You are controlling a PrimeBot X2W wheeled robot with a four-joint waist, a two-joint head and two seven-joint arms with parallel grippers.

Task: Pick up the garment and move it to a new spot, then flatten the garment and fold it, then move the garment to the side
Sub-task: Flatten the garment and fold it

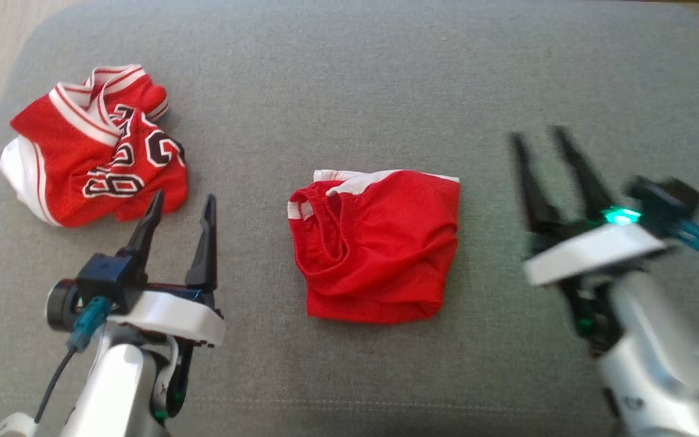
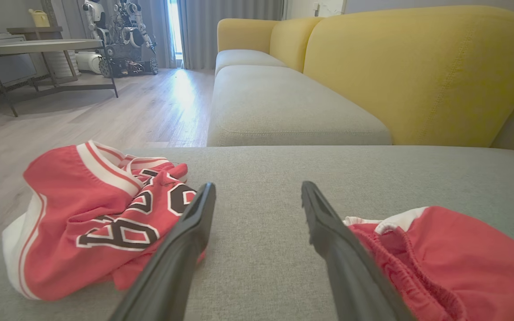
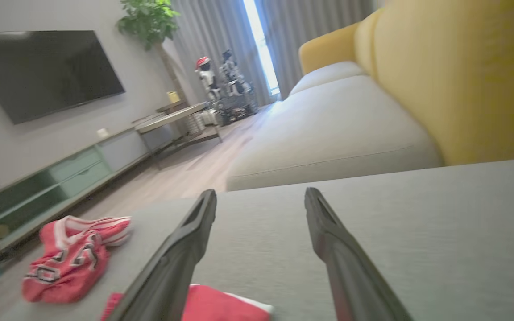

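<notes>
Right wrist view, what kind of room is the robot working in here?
Most likely a living room: a yellow-backed sofa with grey seat cushions, a wall-mounted television above a low cabinet, and long curtains beside a bright window.

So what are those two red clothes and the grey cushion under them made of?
The folded red garment: thin sports mesh, likely polyester, by its fine pitted texture and slight sheen. The crumpled numbered jersey: the same-looking mesh, with white ribbed trim. The grey cushion: matte woven upholstery; a fine weave shows up close.
</notes>
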